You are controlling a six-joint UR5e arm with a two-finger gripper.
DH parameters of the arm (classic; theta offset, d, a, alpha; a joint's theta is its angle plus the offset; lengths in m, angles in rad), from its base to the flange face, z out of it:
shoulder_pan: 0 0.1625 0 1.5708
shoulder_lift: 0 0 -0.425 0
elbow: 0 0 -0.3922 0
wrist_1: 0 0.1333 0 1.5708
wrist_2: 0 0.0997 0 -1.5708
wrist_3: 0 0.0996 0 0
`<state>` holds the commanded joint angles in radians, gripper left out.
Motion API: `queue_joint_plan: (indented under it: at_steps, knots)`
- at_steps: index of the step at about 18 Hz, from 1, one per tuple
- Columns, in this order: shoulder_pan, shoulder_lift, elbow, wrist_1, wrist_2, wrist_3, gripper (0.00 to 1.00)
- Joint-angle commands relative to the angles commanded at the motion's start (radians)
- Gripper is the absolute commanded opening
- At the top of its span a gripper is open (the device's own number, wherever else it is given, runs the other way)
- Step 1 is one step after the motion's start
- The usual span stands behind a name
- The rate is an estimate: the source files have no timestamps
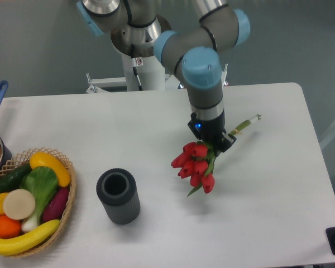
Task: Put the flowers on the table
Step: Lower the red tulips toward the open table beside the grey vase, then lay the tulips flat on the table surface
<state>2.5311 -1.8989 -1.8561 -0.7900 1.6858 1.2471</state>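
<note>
The hand is clamped on the flowers, whose long axis slants from the stem tips at upper right down to the red buds at lower left, still clear above the table.

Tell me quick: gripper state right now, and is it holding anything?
Gripper: closed on the flowers, holding the bunch tilted low over the table.
</note>
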Motion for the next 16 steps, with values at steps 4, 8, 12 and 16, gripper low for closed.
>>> queue_joint_plan:
  at_steps: [4, 8, 12, 16]
  knots:
    - [-0.011, -0.025, 0.009, 0.005, -0.002, -0.002, 0.33]
    - [-0.018, -0.046, 0.018, 0.008, -0.002, -0.002, 0.35]
    - [-0.018, -0.057, 0.023, 0.008, -0.002, 0.0, 0.43]
    - [-0.018, -0.054, 0.049, 0.006, -0.002, 0.008, 0.66]
